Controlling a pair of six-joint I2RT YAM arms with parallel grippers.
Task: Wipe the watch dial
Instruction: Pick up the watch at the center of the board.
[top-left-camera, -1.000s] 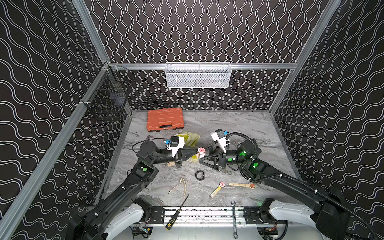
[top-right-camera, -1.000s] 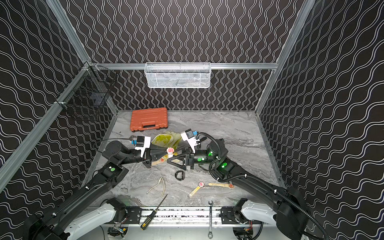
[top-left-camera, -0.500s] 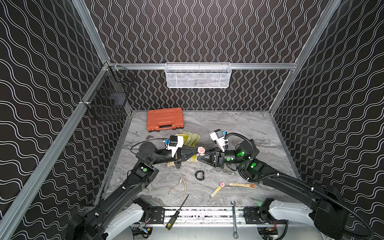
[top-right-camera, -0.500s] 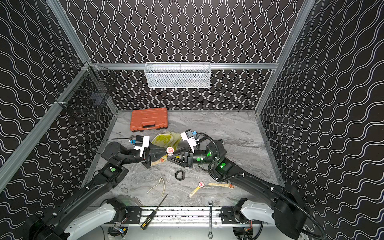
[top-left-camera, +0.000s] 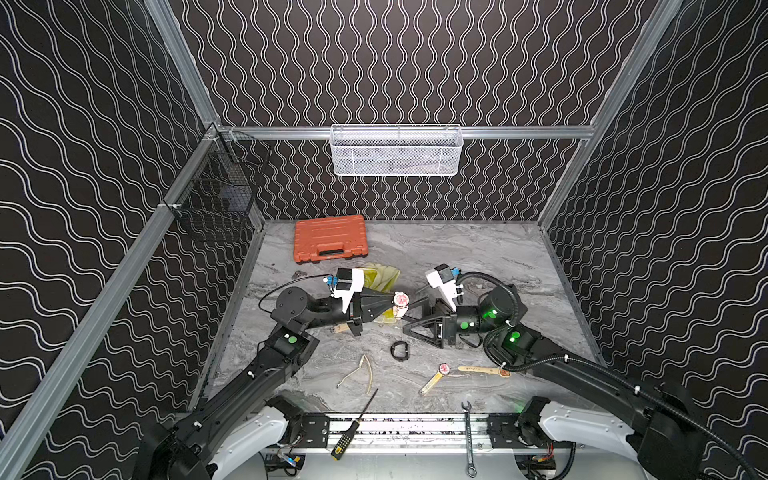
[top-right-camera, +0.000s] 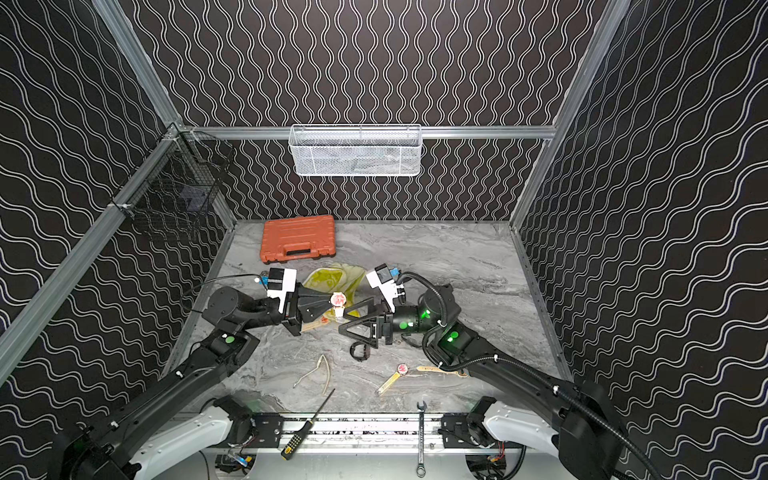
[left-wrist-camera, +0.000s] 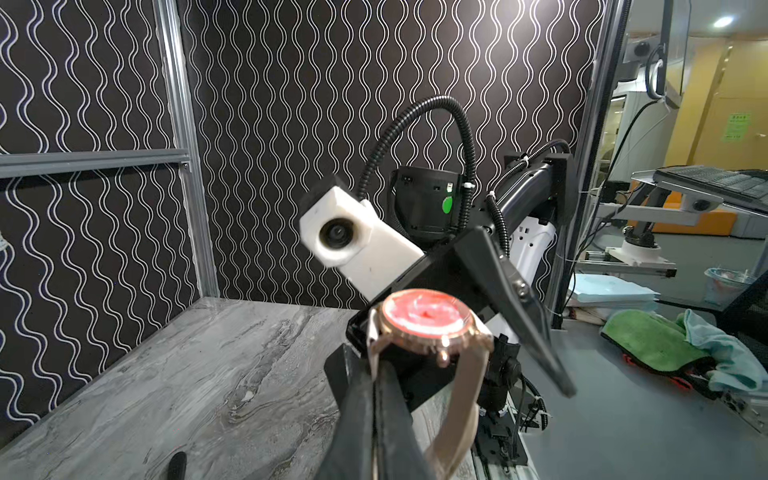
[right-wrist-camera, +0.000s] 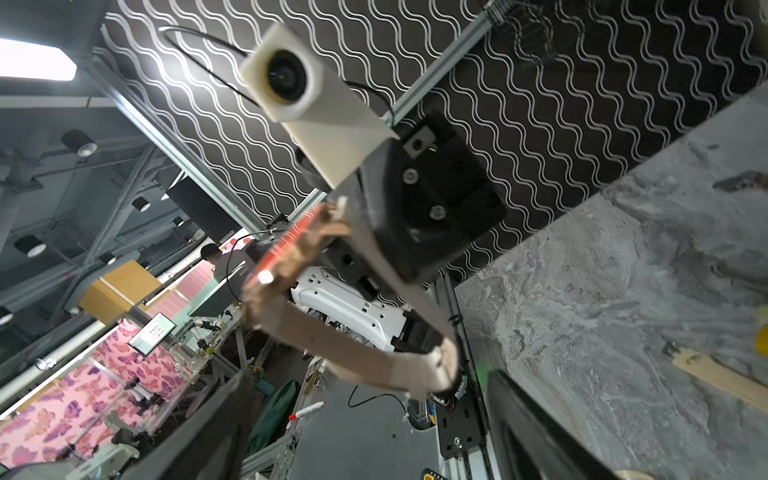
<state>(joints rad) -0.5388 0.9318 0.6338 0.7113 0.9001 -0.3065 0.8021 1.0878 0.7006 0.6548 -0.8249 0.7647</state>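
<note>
Watch is held clamped by its strap in left gripper, over yellow cloth's edge. Right gripper is spread wide beside the cloth.

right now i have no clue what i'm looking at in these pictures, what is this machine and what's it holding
These are two robot arms on a grey table inside a walled booth. Two pictures look down from one camera head above. The other two come from a small camera on each arm's wrist. The left gripper is shut on the strap of a watch with a pink face, held up off the table. The right gripper is open just beside it, holding nothing. On the table lie an orange case, a yellow cloth and more watches.
</note>
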